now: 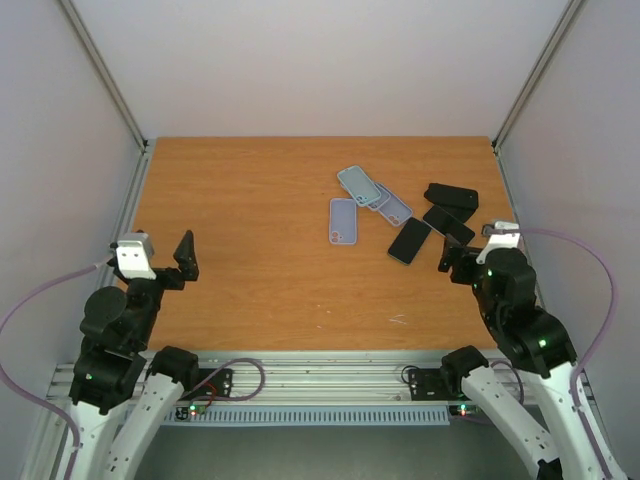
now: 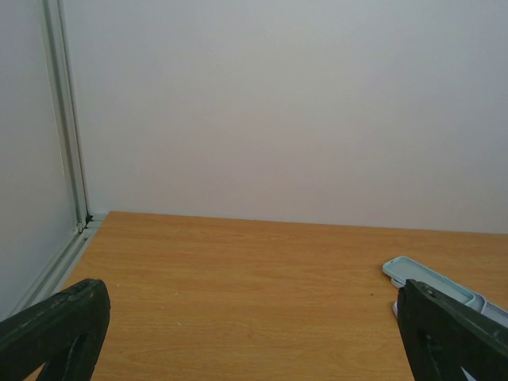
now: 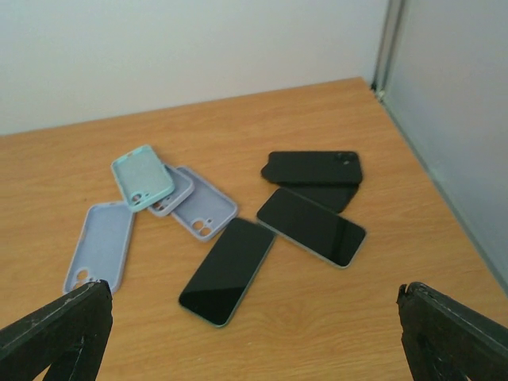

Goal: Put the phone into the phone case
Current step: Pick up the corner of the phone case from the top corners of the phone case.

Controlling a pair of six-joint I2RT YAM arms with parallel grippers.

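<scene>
On table (image 1: pixel 250 280), right: dark phone (image 3: pixel 228 270) just beside lilac phone case (image 3: pixel 205 213).

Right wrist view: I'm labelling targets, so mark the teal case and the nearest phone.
teal case (image 3: pixel 143 176), right wrist view, middle of its upturned face.
nearest phone (image 3: pixel 228 270), right wrist view, middle of its dark screen.

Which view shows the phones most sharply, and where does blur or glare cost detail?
Right wrist: nearest phone sharp, no harsh glare; left wrist: softer, case partly hidden behind the fingers; top external: even light, everything small.
</scene>
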